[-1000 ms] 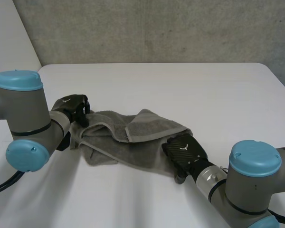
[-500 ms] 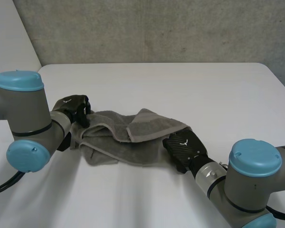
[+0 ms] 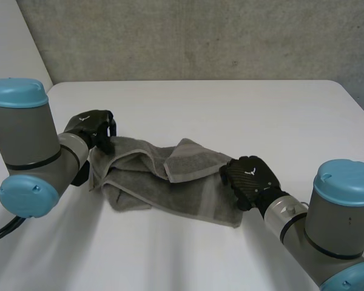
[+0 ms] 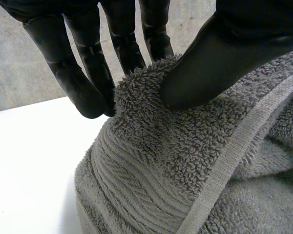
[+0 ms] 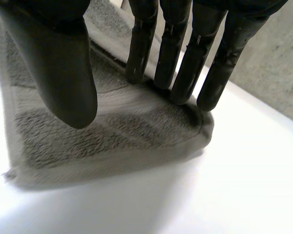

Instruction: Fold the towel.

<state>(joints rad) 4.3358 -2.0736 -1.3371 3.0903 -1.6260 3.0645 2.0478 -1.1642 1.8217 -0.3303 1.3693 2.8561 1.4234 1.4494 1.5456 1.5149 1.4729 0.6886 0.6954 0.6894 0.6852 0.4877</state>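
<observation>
Grey towel (image 3: 191, 195) with a ribbed band, black left hand (image 3: 94, 128) and right hand (image 3: 252, 179), white table (image 3: 242, 115), grey wall (image 3: 200, 36)

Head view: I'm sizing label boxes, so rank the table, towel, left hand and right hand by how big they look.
Largest: table.
Next: towel.
Last, tied: right hand and left hand look about alike, so I won't rank them.
</observation>
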